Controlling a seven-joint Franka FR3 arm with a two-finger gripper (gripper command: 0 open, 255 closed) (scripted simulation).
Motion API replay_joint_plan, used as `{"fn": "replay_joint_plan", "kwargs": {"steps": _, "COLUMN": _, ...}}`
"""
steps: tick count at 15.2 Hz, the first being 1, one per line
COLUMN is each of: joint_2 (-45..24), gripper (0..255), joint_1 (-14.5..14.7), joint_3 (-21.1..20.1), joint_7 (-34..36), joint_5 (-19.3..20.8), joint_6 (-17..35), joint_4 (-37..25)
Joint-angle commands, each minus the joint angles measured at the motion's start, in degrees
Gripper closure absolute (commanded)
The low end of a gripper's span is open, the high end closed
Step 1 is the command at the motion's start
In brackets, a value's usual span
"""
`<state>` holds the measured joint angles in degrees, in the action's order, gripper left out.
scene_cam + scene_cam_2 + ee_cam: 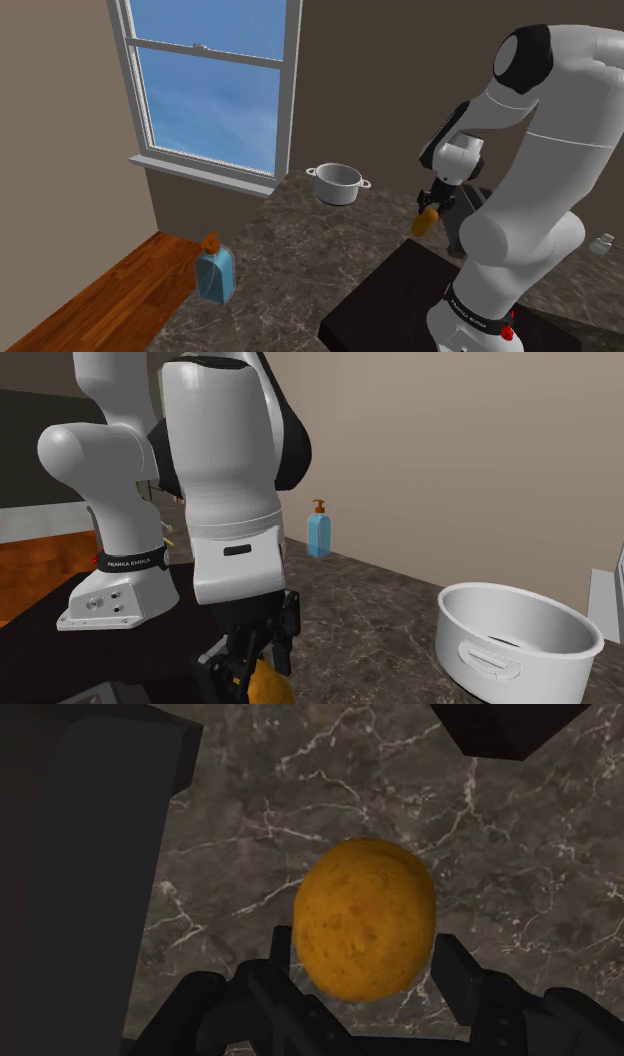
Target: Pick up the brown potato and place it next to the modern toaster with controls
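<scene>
The gripper clasps the orange-brown potato between its black fingers, holding it above the dark marbled countertop, near the dark toaster. A white pot stands below the window, and a blue soap dispenser sits well apart

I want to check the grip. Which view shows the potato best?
The wrist view: the potato is large, clasped by the gripper. The shoulder view shows it small and far; the second exterior view, just a sliver.
</scene>
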<state>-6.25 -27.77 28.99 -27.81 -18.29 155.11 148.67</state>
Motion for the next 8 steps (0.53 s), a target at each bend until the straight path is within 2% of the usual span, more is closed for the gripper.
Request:
{"fn": "replay_joint_plan", "kwargs": {"steps": 1, "joint_2": -1.80, "gripper": 255, "joint_1": -0.36, "joint_3": -0.99, "joint_7": -2.16, "joint_5": -2.98, "joint_6": 1.40, "joint_4": -0.02}}
{"fn": "replay_joint_plan", "kwargs": {"steps": 8, "joint_2": -8.71, "gripper": 255, "joint_1": -3.75, "joint_3": -6.40, "joint_7": -10.39, "joint_5": -13.67, "joint_6": 5.47, "joint_4": -1.56}}
